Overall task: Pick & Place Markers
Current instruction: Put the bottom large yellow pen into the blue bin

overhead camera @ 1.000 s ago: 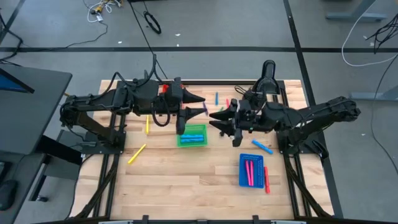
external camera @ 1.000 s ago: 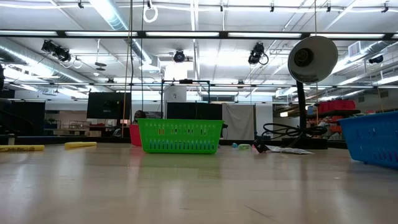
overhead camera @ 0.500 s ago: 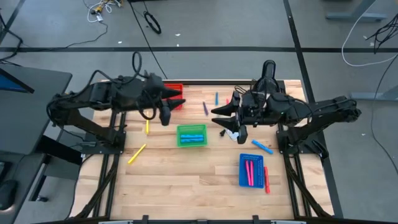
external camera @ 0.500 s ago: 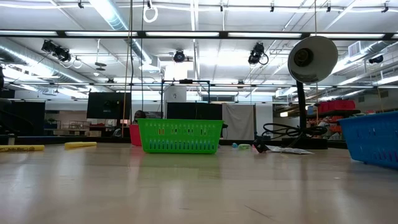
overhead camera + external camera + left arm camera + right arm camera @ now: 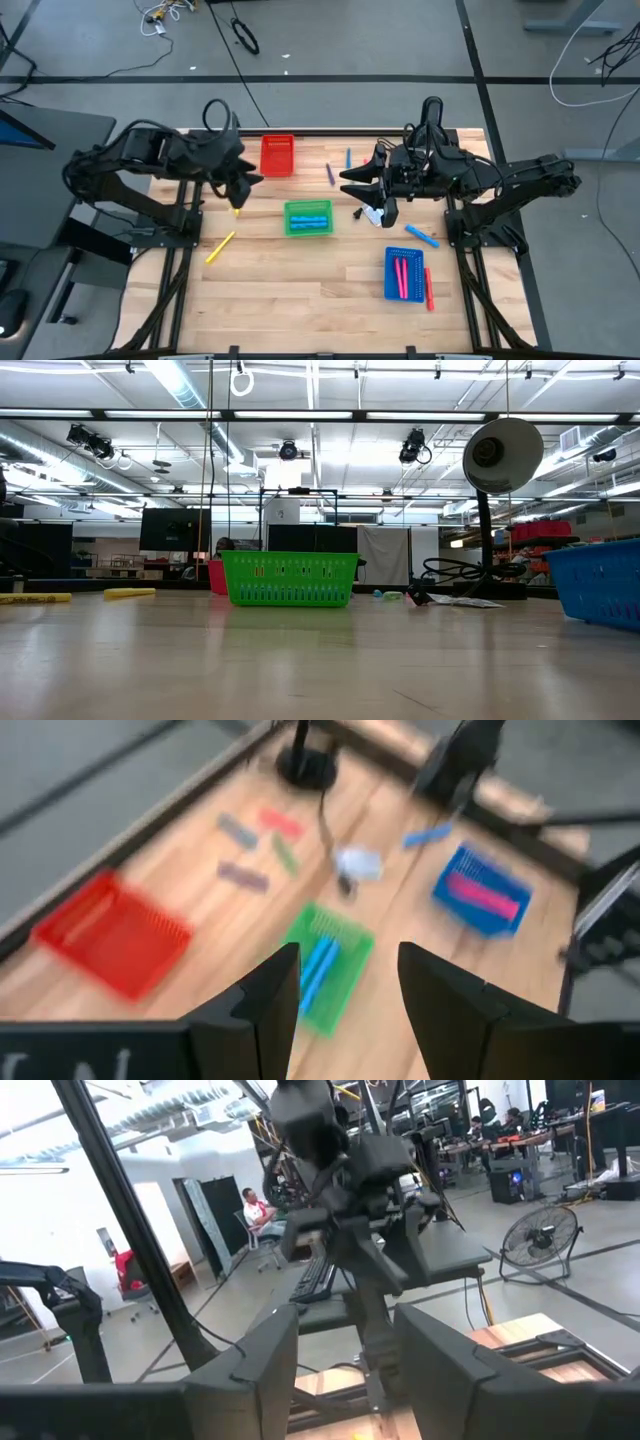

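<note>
Yellow markers lie just below the left gripper, whose fingers are seen parted w/ nothing between them in its wrist view; a reach-for-next-pick step is judged, so the next move calls for lowering over one marker & closing. Right gripper is held above the table near purple, green & blue markers, fingers apart & empty too. No brand or writing can be read.

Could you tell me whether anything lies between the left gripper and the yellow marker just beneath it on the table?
Nothing visible does. In the high view the left gripper, open and empty, hangs above the upper yellow marker, with only bare table around it; the red tray sits off to the side.
</note>
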`<move>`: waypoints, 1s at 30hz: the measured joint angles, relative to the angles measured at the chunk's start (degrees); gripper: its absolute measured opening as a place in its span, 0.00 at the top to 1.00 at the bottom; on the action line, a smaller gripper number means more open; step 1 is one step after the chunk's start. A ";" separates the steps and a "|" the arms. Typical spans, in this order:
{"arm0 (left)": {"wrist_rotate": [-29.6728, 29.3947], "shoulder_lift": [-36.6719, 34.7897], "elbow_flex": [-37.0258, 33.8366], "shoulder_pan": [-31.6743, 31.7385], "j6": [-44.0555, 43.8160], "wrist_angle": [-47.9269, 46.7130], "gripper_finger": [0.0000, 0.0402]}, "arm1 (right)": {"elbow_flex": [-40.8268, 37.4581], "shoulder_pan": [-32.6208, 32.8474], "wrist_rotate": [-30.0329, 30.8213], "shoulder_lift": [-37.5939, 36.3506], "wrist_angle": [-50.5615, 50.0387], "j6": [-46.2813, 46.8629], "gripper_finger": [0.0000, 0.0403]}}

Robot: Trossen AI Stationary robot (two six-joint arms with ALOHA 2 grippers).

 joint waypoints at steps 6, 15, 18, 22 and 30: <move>1.84 -0.01 0.02 0.00 -4.58 -10.32 0.56 | 0.00 0.00 0.04 0.00 0.04 0.15 0.59; 7.20 -0.62 0.00 0.00 -10.88 -19.52 0.56 | 0.00 0.00 0.11 0.00 0.11 -0.04 0.59; 9.31 -1.17 -0.02 -0.01 -14.14 -19.65 0.56 | 0.00 0.00 0.11 0.00 0.11 -0.26 0.59; 8.81 -1.43 -0.02 0.00 -18.10 -19.63 0.56 | 0.00 0.00 0.11 0.02 0.13 -0.33 0.59; 5.94 -1.56 -4.79 0.09 -22.25 -19.60 0.56 | 0.00 0.00 0.11 0.02 0.13 -0.98 0.59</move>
